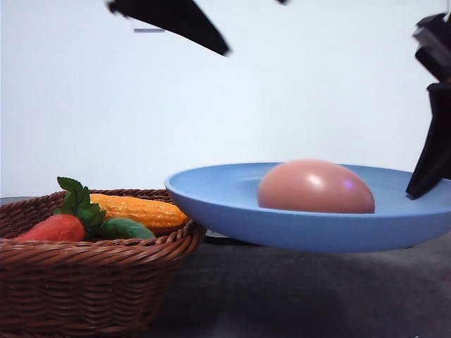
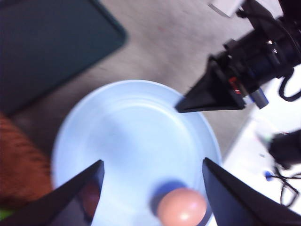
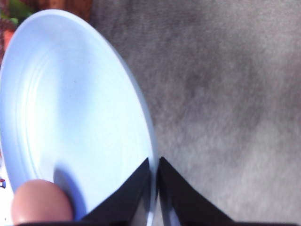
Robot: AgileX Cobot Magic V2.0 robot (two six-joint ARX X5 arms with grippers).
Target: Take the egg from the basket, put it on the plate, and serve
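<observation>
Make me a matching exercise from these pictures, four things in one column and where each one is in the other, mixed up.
Things:
1. egg
2. corn cob
3. right gripper
4. left gripper

Places or states:
A. lying in the wicker basket
B. fingers closed on the plate rim
C. open above the plate
D. resting on the blue plate

Pairs: 1-D, 2-A, 3-B, 4-C

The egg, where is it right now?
The egg lies in the blue plate, right of the basket in the front view; the right gripper pinches the plate's rim.
</observation>
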